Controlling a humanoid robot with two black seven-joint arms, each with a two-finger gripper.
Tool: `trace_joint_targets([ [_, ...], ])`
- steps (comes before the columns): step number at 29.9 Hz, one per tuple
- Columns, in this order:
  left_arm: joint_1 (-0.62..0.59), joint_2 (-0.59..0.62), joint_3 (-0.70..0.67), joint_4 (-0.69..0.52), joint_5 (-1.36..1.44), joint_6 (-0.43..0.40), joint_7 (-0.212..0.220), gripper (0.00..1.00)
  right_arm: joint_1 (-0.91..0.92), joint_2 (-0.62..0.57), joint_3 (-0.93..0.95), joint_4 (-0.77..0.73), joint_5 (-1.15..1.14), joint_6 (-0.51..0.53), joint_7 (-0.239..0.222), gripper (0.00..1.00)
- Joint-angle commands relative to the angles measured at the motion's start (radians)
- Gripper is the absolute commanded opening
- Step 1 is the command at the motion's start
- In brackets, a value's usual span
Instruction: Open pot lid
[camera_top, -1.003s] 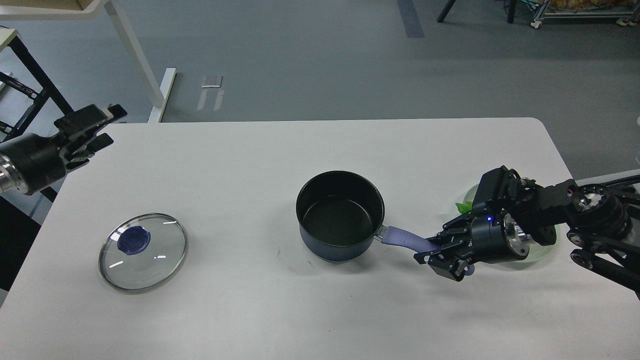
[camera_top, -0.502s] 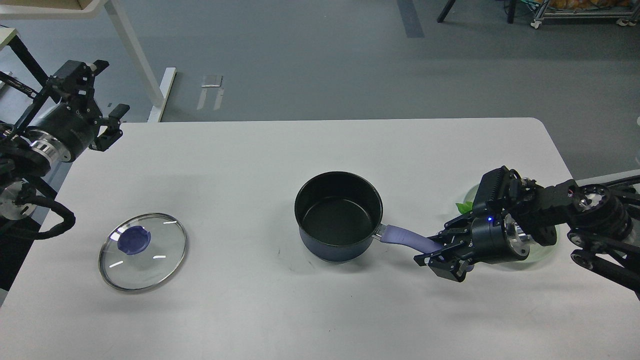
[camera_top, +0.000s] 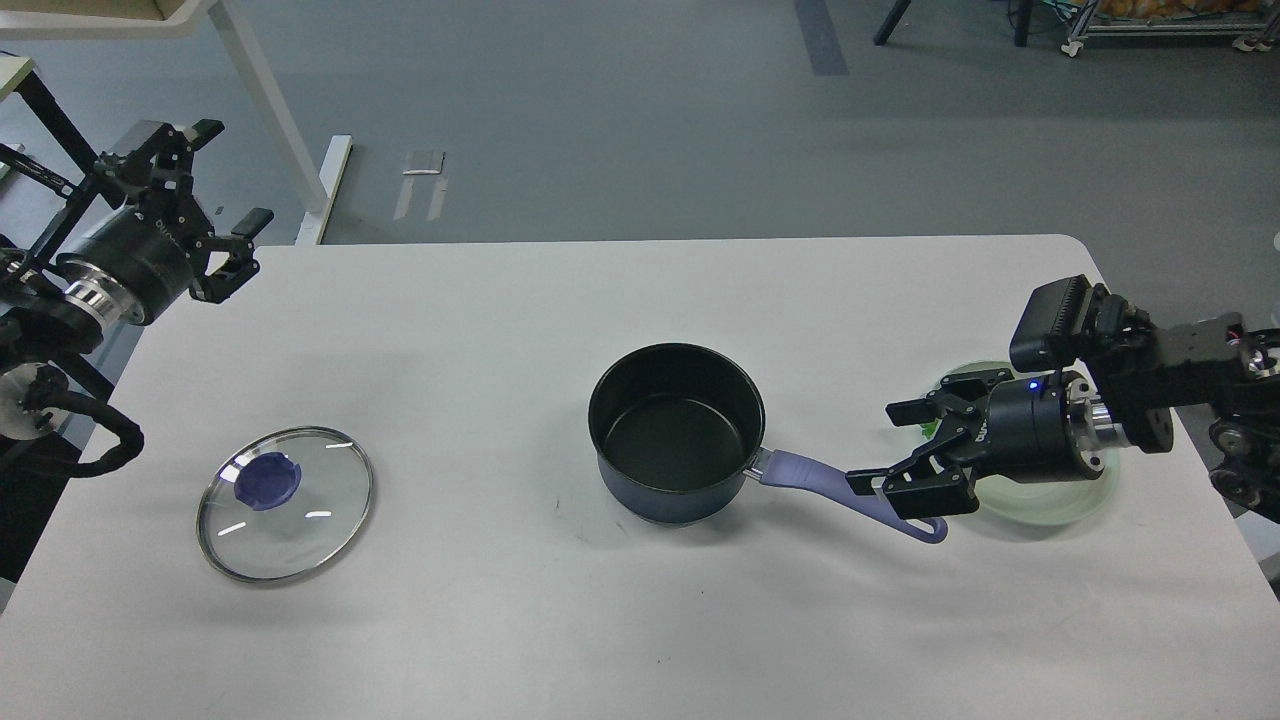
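The dark blue pot (camera_top: 677, 428) stands uncovered at the table's middle, its purple handle (camera_top: 822, 478) pointing right. The glass lid (camera_top: 285, 488) with a blue knob (camera_top: 267, 480) lies flat on the table at the left, apart from the pot. My right gripper (camera_top: 886, 448) is open, just above the handle's outer half; its lower finger overlaps the middle of the handle in view, and the jaws hold nothing. My left gripper (camera_top: 232, 172) is open and empty, raised off the table's far left corner.
A pale green plate (camera_top: 1060, 500) lies under my right wrist at the right, with a small green item (camera_top: 927, 428) at its left rim. White table legs (camera_top: 270, 110) stand beyond the table's far left.
My right gripper has opened, let go of the pot handle and drawn back up and to the right. My left arm has turned at the far left, its gripper now spread open.
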Motion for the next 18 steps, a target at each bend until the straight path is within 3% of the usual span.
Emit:
trace_joint_targets([
  [1,0.000,0.000,0.000,0.000,0.000,-0.004,0.002,0.99,0.005,-0.061,0.081,0.022,0.177,-0.003,0.000,0.98],
  [4,0.000,0.000,0.000,0.000,-0.002,-0.007,0.002,0.99,0.003,-0.064,0.147,-0.016,0.404,-0.015,0.000,0.99],
  [9,0.014,-0.001,-0.001,-0.005,-0.002,-0.013,0.003,0.99,-0.006,-0.015,0.143,-0.142,0.881,-0.136,0.000,0.99],
  [14,0.041,-0.001,-0.009,-0.017,-0.038,-0.013,0.017,0.99,-0.032,0.181,0.155,-0.314,1.260,-0.282,0.000,0.99],
  [18,0.049,-0.001,-0.012,-0.023,-0.065,-0.013,0.031,0.99,-0.055,0.325,0.163,-0.452,1.451,-0.333,0.000,0.99],
])
